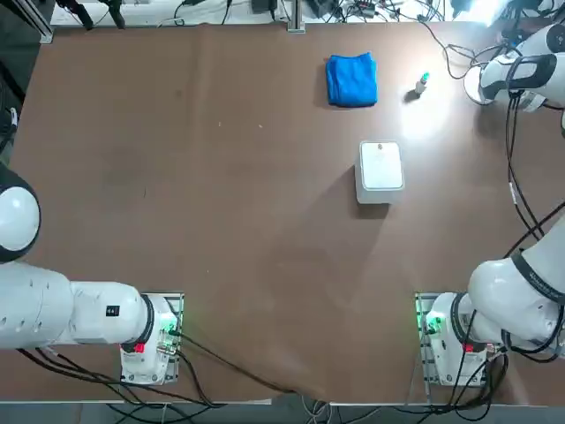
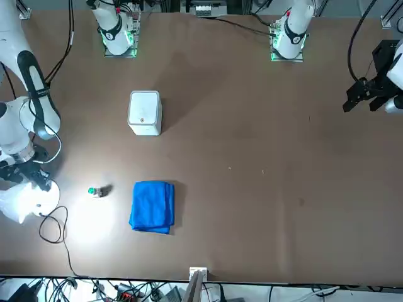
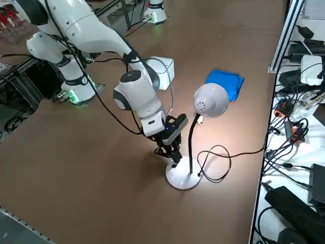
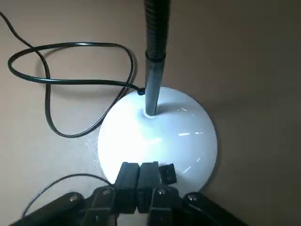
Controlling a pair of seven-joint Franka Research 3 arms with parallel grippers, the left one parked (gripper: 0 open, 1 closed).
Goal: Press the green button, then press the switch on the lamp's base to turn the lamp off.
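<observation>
The lamp (image 3: 210, 100) stands at the table's far right corner, lit, throwing a bright pool on the table. Its flat round white base (image 4: 160, 136) carries a black neck (image 4: 154, 56) and a looping black cable (image 4: 70, 82). My right gripper (image 4: 139, 172) is shut, pointing down with its tips on or just above the base near its rim; in the right side view the gripper (image 3: 175, 156) stands beside the neck. Right beside the fingertips is a small dark square that looks like the switch (image 4: 167, 174). The green button (image 1: 423, 83) stands apart in the lit patch, next to the blue cloth.
A folded blue cloth (image 1: 351, 79) lies near the far edge. A white rounded box (image 1: 380, 170) sits closer to mid-table. Cables and equipment (image 3: 299, 127) crowd the bench beyond the table's far edge.
</observation>
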